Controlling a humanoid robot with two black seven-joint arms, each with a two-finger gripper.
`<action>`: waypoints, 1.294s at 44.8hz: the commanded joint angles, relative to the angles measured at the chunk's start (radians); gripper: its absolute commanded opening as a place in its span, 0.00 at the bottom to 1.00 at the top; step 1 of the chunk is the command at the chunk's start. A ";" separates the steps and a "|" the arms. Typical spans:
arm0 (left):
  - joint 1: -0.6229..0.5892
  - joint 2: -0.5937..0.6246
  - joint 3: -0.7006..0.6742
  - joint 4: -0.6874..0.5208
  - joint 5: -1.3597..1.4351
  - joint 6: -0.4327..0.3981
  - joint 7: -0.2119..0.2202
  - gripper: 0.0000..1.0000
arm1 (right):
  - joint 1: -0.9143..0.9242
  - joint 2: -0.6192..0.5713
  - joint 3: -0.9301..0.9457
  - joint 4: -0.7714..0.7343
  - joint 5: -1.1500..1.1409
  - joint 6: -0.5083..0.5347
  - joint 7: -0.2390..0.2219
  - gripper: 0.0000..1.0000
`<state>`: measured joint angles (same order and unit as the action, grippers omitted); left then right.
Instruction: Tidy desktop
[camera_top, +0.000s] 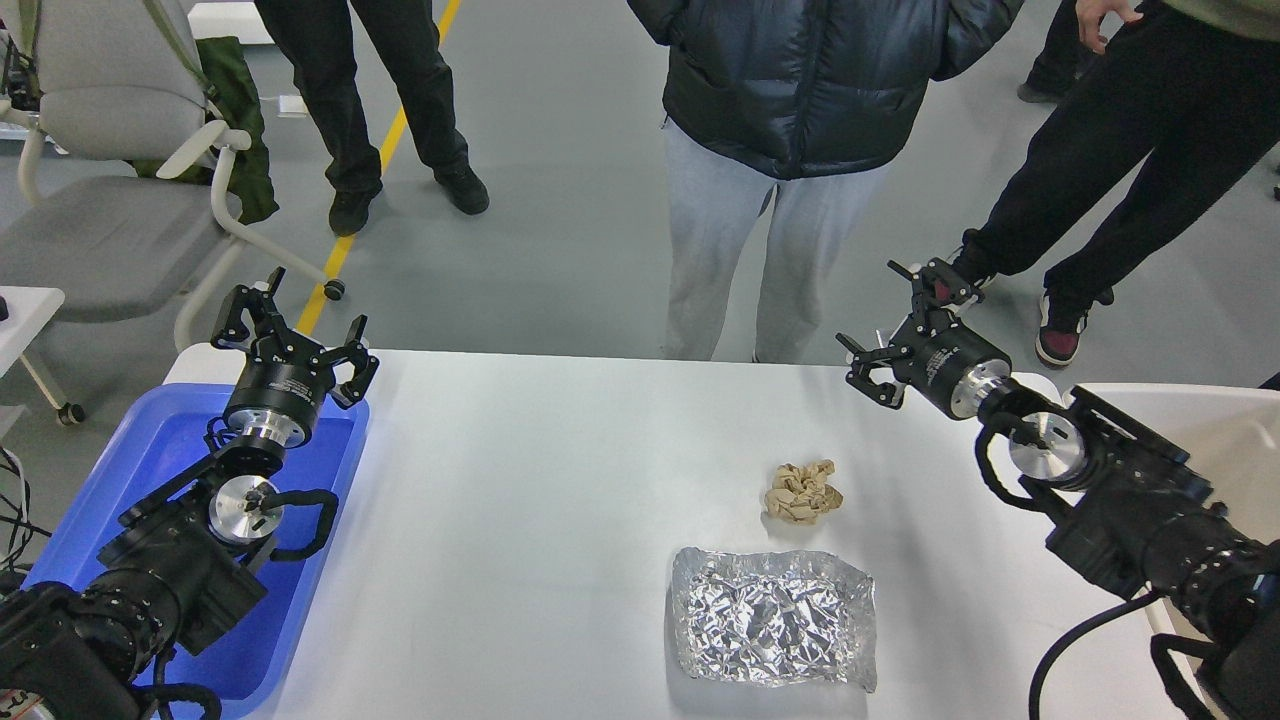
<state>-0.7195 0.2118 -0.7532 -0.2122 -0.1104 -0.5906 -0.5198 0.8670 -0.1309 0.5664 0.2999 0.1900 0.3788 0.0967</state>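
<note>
Left on tabletop: crumpled paper wad, foil sheet; we judge tidying barely begun.
Our left gripper: fingers apart, empty.
Our right gripper: fingers apart, empty.

Bright, even overhead light; soft shadows on the tabletop, glare on the foil, sharp focus throughout.

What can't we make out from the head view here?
- Blue tray: its near-left floor is covered by the left arm; contents there unknown.
- Off-white bin: cut off by the right edge and hidden behind the right arm; inside unseen.
- Foil bag: crinkled and glaring; what it holds is not visible.
- Desktop: near edge cut off by the frame bottom.
- Four people standing behind: cut off at the chest or lower by the top edge.
</note>
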 joint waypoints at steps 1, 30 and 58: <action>0.000 0.000 0.000 0.000 0.000 0.000 0.000 1.00 | 0.004 -0.171 -0.091 0.181 -0.135 0.028 0.003 1.00; 0.000 0.000 0.000 0.000 0.000 0.000 0.000 1.00 | -0.066 -0.754 -0.146 1.010 -1.086 0.011 0.009 1.00; 0.000 0.001 -0.002 0.000 0.000 0.000 0.000 1.00 | -0.252 -0.770 -0.264 1.111 -1.529 -0.109 0.024 1.00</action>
<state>-0.7194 0.2130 -0.7547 -0.2119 -0.1104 -0.5907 -0.5193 0.6830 -0.9141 0.3247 1.3905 -1.2272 0.2980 0.1191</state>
